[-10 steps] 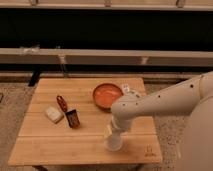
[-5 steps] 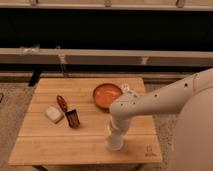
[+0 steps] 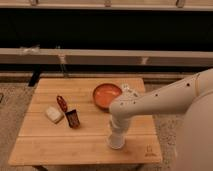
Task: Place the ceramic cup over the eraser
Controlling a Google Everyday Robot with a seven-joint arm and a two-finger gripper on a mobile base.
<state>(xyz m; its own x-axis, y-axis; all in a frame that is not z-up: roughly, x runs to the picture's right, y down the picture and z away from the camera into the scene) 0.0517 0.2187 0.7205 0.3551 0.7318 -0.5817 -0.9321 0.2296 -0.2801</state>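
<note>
Picking stage: hand (image 3: 116, 131) down on cup (image 3: 116, 142) at counter (image 3: 60, 147) front, grip can't tell; next lift, carry across over eraser (image 3: 53, 114).

Smooth plastic end effector (image 3: 116, 131) over matt wooden table (image 3: 60, 145)

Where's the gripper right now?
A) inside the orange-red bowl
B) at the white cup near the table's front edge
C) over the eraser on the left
B: the gripper is down at the ceramic cup near the front edge of the table, with the eraser off to the left and the orange-red bowl behind it.
</note>
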